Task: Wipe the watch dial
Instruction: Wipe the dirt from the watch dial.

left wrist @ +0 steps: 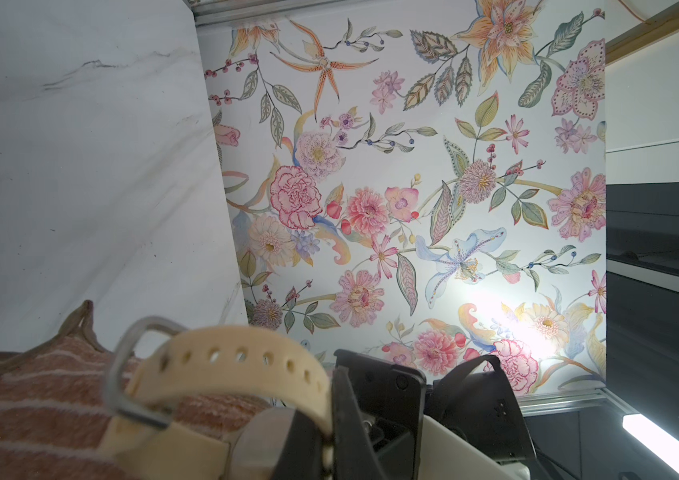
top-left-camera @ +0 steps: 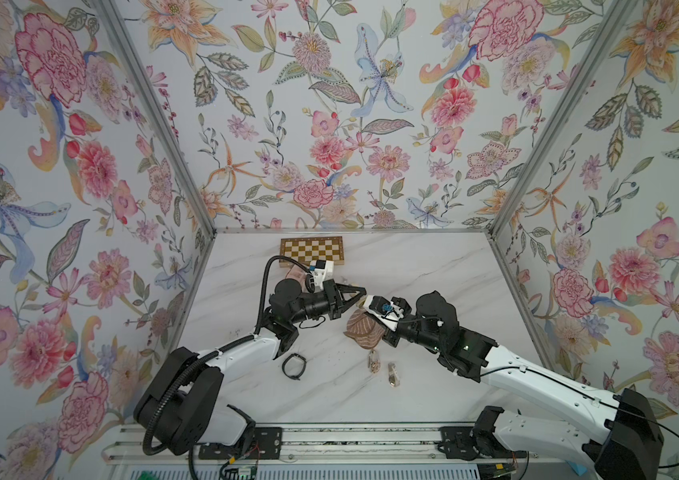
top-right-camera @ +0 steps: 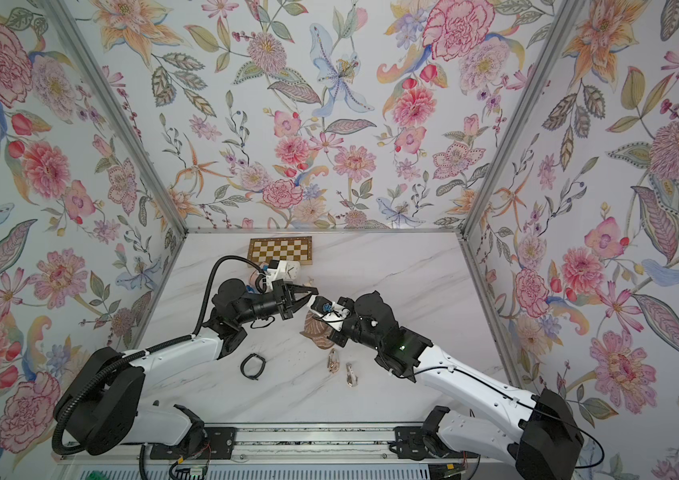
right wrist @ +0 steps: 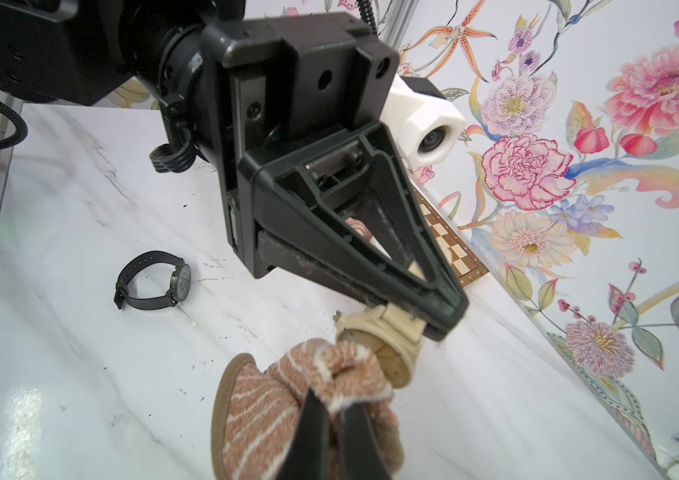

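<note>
While the left gripper (right wrist: 441, 322) pinched the beige watch (right wrist: 371, 330) by its strap lug above the table (right wrist: 80, 208), the right gripper (right wrist: 329, 409), clamped on soft striped cloth (right wrist: 263, 399), pressed the seemingly light, scratch-prone dial (right wrist: 396, 360).

Brown white-striped cloth (right wrist: 263, 403), cream watch (right wrist: 391, 357), black watch (right wrist: 181, 279), gold-and-cream checkered board (top-left-camera: 312, 249)

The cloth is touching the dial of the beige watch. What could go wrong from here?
The left gripper holds the beige watch only at its very tips, so a push from the cloth might twist it loose. The right gripper pinches just a bunched fold of cloth, which might slip out.
</note>
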{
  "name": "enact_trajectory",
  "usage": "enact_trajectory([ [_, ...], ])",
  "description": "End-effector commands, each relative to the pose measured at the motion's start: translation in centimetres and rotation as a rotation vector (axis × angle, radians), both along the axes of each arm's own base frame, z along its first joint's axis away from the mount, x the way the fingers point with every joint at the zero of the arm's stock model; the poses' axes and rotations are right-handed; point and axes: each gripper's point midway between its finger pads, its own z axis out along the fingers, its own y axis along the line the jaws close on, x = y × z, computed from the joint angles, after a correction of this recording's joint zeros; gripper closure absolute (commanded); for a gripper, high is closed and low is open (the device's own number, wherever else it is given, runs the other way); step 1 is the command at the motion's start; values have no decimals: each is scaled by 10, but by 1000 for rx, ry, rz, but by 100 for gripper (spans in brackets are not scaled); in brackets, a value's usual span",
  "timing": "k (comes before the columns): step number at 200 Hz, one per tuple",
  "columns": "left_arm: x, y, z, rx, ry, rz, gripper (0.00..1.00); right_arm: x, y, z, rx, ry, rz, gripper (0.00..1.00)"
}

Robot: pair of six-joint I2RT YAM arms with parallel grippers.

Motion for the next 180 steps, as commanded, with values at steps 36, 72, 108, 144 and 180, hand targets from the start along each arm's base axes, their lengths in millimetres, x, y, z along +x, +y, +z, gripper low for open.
enact_trajectory([
  [36,-9,-4,19,10,-83,-45,100,22,-2,21,30,-54,-73,100],
  [72,-10,-4,20,23,-89,-44,100,16,-1,25,63,-33,-50,100],
  [108,-9,-6,18,26,-85,-40,100,8,12,27,73,-33,-13,100],
  [144,-12,-6,22,23,-91,-42,100,22,-9,18,43,-37,-103,100],
  [180,-12,-6,20,37,-91,-41,100,21,-8,20,72,-10,-87,100],
])
